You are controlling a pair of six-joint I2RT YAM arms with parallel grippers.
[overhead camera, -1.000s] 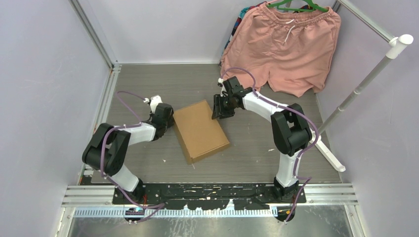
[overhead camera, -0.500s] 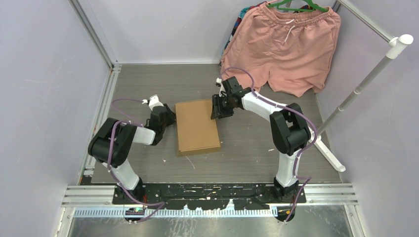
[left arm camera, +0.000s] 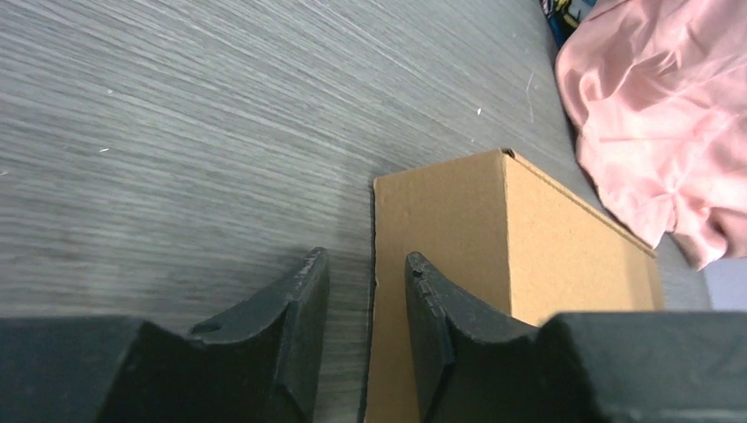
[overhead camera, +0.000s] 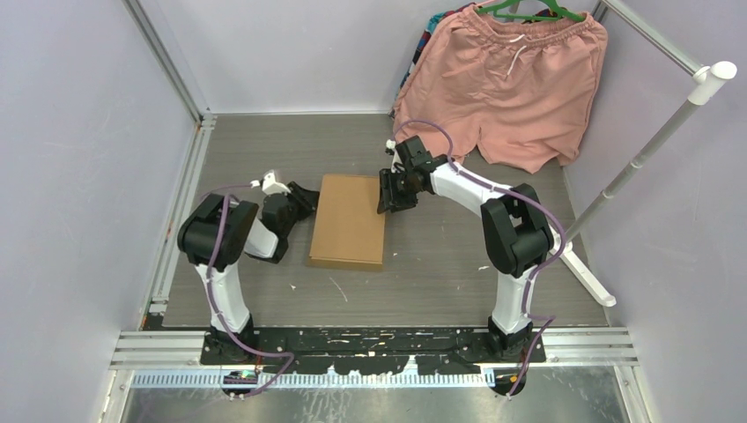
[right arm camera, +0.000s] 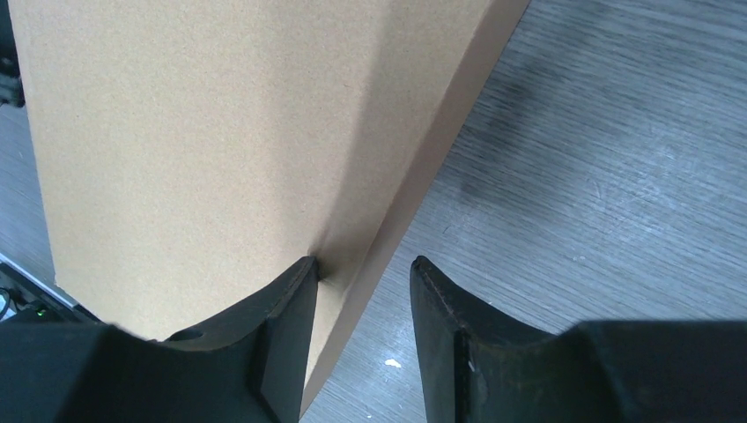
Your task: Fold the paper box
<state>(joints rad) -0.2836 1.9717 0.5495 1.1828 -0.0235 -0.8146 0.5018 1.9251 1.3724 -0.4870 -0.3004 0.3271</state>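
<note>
Brown paper box (overhead camera: 348, 220), pink shorts (overhead camera: 502, 88), grey table (overhead camera: 440, 273)

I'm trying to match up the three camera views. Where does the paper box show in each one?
Top external: the paper box lies closed and flat near the middle of the picture.
Left wrist: right of centre, running down to the bottom edge.
Right wrist: it fills the upper left, seen close up.
Shared landmark: the grey wood-grain table, visible beside the box in all three views.
</note>
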